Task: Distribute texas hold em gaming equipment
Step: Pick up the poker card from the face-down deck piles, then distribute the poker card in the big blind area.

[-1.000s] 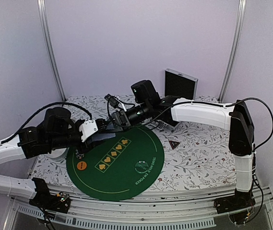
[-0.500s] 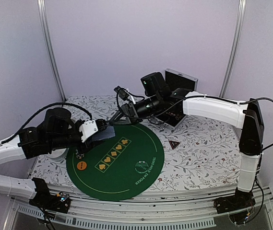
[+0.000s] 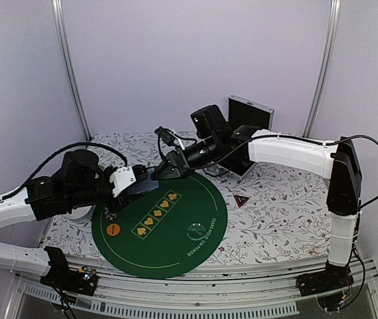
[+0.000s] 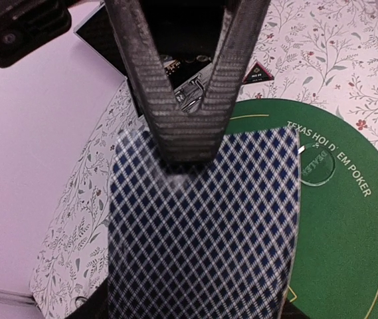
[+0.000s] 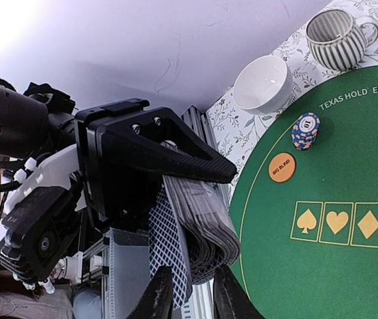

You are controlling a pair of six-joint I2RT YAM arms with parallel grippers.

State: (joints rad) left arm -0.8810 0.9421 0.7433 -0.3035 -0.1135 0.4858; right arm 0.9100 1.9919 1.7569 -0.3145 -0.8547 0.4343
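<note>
My left gripper [image 3: 142, 188] is shut on a deck of grey-blue diamond-backed playing cards [image 4: 202, 219], held above the left rim of the round green mat [image 3: 175, 246]. My right gripper [image 5: 192, 282] reaches across and its fingertips [image 4: 185, 143] pinch the deck's far edge. One card [image 5: 169, 252] stands peeled off from the deck [image 5: 215, 226] between them. On the mat lie an orange "big blind" disc [image 5: 282, 167] and a short blue-and-white chip stack [image 5: 306, 131]. The dark red-edged triangle [image 3: 240, 201] lies on the cloth to the right of the mat.
A white bowl [image 5: 262, 84] and a striped cup [image 5: 337, 30] stand beside the mat's left edge, under my left arm in the top view. An open dark case [image 3: 248, 116] stands at the back right. The table has a floral cloth [image 3: 275, 219].
My right gripper lifted up and back from the deck half a second ago. It has now come down to the deck's edge again. The left arm has stayed still with the deck.
</note>
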